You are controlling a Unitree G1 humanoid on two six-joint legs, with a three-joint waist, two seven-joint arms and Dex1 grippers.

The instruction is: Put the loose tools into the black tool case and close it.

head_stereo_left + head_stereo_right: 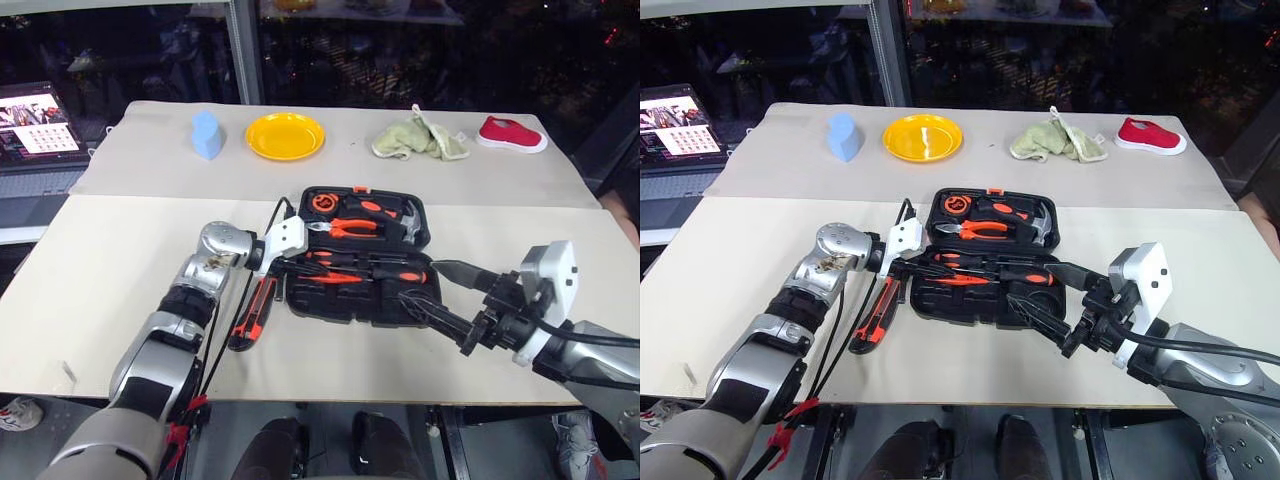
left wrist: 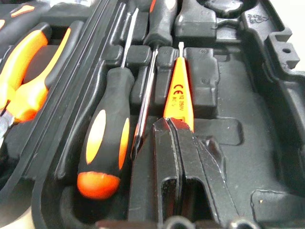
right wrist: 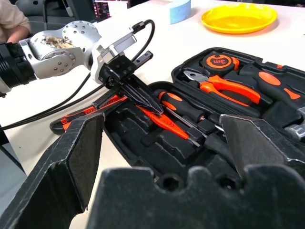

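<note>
Right gripper [image 1: 435,290], held above the near edge of the bench at the case's near right corner, jaws spread wide and empty, judged to be kept clear while the other arm works; left gripper [image 3: 143,98], reached in over the case's left end, its two black fingers pressed together with the tips laid on the orange tester pen [image 2: 178,88], seemingly to nudge or seat the pen into its moulded recess rather than carry it, though whether the tail of the pen is pinched cannot be told; black tool case [image 1: 395,310], lying open toward the middle of the bench, its near half shaped with recesses so that each tool is kept in one place; two slim screwdrivers [image 1: 370,265], already laid lengthwise in the near half beside the pen, handles alternated; utility knife [image 1: 255,315], orange and black, lying loose on the bench just beside the case's left end, not yet stowed and judged the next item to be fetched; orange-handled pliers [image 1: 345,227], steel-headed hammer [image 1: 405,222] and tape measure [image 1: 322,203], seated in the far half of the case; along the far edge of the bench, well apart from the case, blue block [image 1: 207,135], yellow plate [image 1: 285,135], crumpled cloth [image 1: 418,140] and red shoe [image 1: 511,134], none needed for the task
</note>
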